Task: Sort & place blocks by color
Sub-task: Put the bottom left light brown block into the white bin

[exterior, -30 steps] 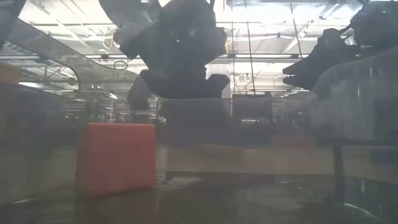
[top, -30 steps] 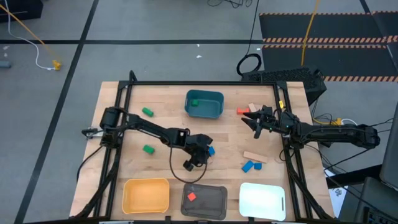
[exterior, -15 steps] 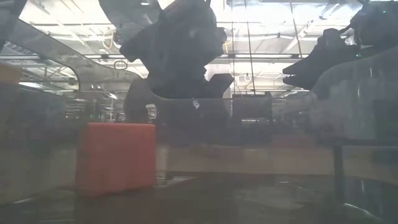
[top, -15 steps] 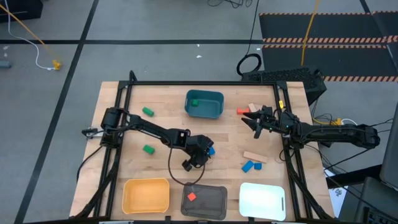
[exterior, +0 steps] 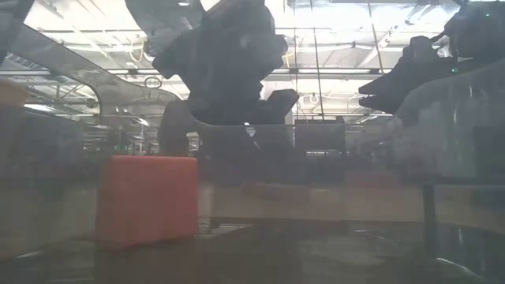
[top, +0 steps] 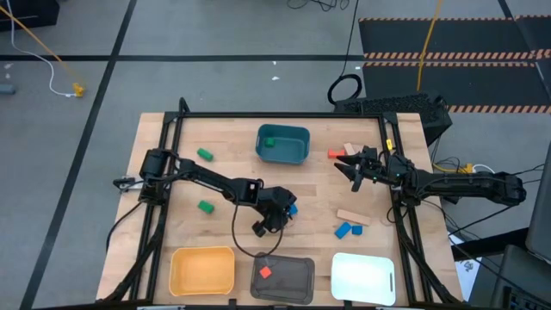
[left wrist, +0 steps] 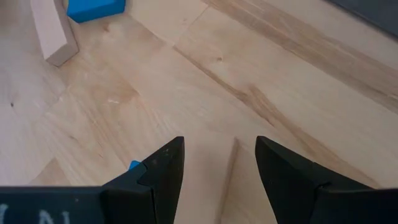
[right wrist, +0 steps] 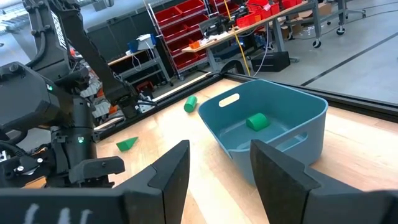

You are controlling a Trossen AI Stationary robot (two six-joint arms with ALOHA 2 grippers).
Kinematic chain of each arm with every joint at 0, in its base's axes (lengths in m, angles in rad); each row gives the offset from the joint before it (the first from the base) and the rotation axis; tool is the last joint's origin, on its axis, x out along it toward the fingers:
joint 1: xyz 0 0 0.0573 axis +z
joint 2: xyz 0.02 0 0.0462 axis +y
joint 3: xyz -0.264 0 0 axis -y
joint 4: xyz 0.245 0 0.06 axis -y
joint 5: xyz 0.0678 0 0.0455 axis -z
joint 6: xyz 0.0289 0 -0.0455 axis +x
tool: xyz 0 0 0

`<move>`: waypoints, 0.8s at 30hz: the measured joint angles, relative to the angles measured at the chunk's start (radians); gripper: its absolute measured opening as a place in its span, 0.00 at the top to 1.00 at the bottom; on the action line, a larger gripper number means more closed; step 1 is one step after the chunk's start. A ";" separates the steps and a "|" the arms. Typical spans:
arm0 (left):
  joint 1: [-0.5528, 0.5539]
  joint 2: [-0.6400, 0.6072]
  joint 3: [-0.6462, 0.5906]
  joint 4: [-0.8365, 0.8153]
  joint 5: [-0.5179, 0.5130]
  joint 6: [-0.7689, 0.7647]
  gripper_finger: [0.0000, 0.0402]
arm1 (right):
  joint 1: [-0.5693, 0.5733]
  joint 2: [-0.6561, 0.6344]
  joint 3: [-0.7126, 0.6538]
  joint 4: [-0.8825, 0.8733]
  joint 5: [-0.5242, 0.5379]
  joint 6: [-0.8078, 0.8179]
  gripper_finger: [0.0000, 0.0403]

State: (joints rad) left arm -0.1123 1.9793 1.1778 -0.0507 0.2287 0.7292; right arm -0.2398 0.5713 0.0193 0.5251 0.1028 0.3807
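Blue block (top: pixel 294 208) beside left claw (top: pixel 281 215), spread, unmoved since earlier; right claw (top: pixel 355 168) spread, idle.

Four rectangular plastic trays: teal (top: pixel 282 145), yellow (top: pixel 201 270), grey (top: pixel 283 280), white (top: pixel 362 277). Visible small wooden blocks: three green (top: pixel 204 155), two red (top: pixel 265 272), three blue (top: pixel 343 230), two tan (top: pixel 352 217).

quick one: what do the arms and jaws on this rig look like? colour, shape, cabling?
Both arms are black and slender with chunky joint housings. The left gripper and right gripper each carry two dark, wedge-shaped jaws that taper toward the tips. A thin black cable loops loose off the left arm. No markings are legible.
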 joint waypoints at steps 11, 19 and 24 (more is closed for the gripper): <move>0.000 0.000 0.102 -0.022 -0.021 -0.041 0.50 | 0.000 0.000 0.000 0.000 0.000 0.000 0.60; 0.000 -0.002 0.148 -0.160 -0.018 -0.061 0.50 | 0.000 0.000 0.000 0.000 0.000 0.000 0.60; 0.000 0.038 0.142 -0.176 -0.004 -0.063 0.50 | 0.000 0.000 0.000 -0.001 0.000 0.000 0.60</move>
State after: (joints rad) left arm -0.1124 2.0168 1.3201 -0.2269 0.2244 0.6660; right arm -0.2396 0.5713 0.0189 0.5240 0.1028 0.3809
